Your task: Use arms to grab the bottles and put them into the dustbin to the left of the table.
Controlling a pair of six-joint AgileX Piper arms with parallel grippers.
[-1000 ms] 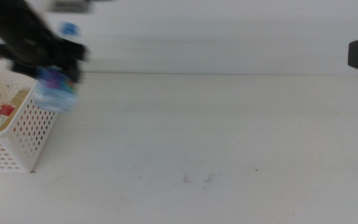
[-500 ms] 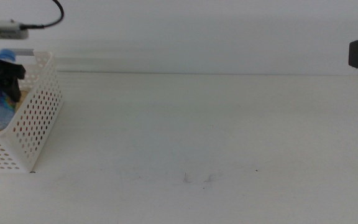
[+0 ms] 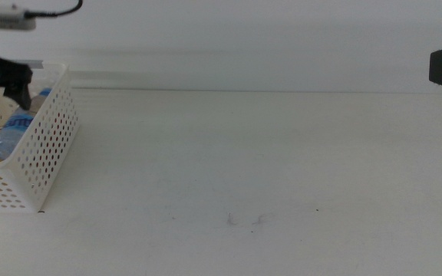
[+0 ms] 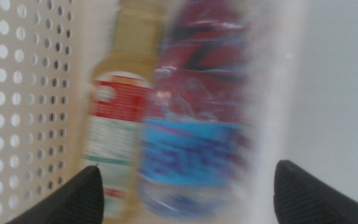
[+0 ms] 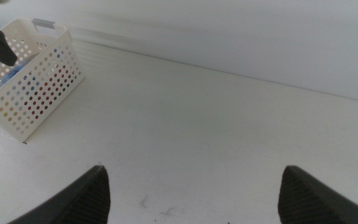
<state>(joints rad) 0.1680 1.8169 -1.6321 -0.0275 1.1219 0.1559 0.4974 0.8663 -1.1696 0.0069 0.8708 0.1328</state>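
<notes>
Dustbin, a white rectangular plastic basket with perforated sides, sitting at the left edge of the wide white tabletop, with a grey handle strip at its far rim. Small clear water bottle with a blue label and blue cap lying inside the basket, free of both jaws, touching the yellow-juice bottle with a red-and-green label lying alongside it against the perforated wall. Water bottle also showing through the basket's open top in the middle view. Left gripper hanging directly above the basket's contents, jaws spread wide, gripping nothing; showing in the middle view as a blurred black shape over the basket's far corner. Right gripper waiting well apart on the right side, above the bare tabletop, jaws likewise spread wide and carrying nothing. Faint scuff marks showing near the table's front centre. Red soda can not identifiable for certain in these blurred views.
</notes>
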